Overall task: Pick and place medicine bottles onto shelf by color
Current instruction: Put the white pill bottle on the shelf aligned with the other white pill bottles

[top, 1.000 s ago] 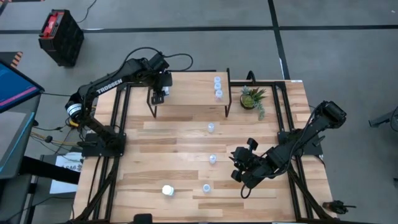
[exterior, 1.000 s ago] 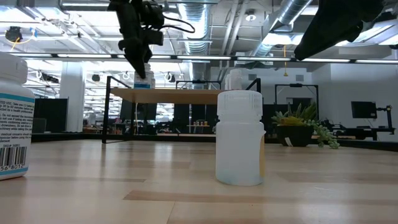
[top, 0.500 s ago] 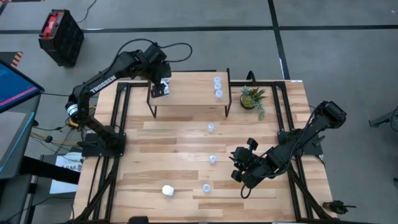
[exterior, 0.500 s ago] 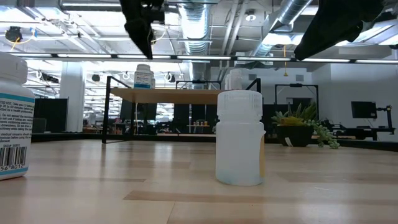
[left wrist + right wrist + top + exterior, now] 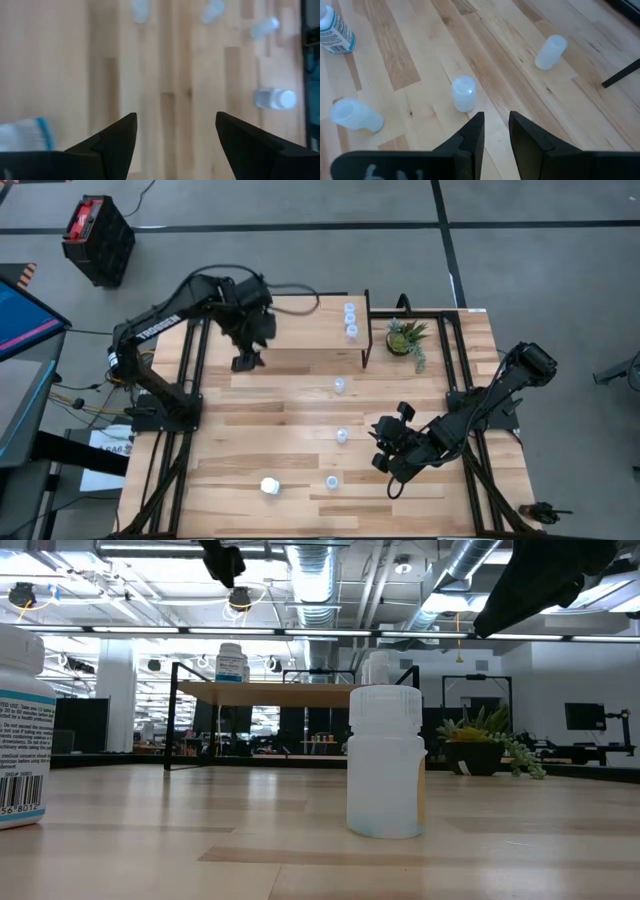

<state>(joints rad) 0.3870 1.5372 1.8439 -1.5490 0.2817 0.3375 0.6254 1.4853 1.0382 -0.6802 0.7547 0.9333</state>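
The shelf [image 5: 305, 330] stands at the table's far side. A white medicine bottle [image 5: 231, 662] stands upright on its left end, and three translucent ones [image 5: 350, 320] stand on its right end. My left gripper [image 5: 245, 360] hangs open, high above the shelf's near left corner, with nothing between its fingers [image 5: 175, 130]. Three translucent bottles [image 5: 339, 385] [image 5: 342, 436] [image 5: 332, 481] and a white one stand on the tabletop. My right gripper [image 5: 385, 460] waits shut at the near right, apart from them.
A small green potted plant [image 5: 407, 338] stands just right of the shelf. The shelf's thin black legs [image 5: 172, 720] reach down to the tabletop. Bare wood lies between the shelf and the loose bottles, and along the table's left half.
My left gripper has let go of the white bottle, which stays upright on the shelf's left end. The gripper has risen and drawn back toward the table's near edge, tipping less steeply downward.
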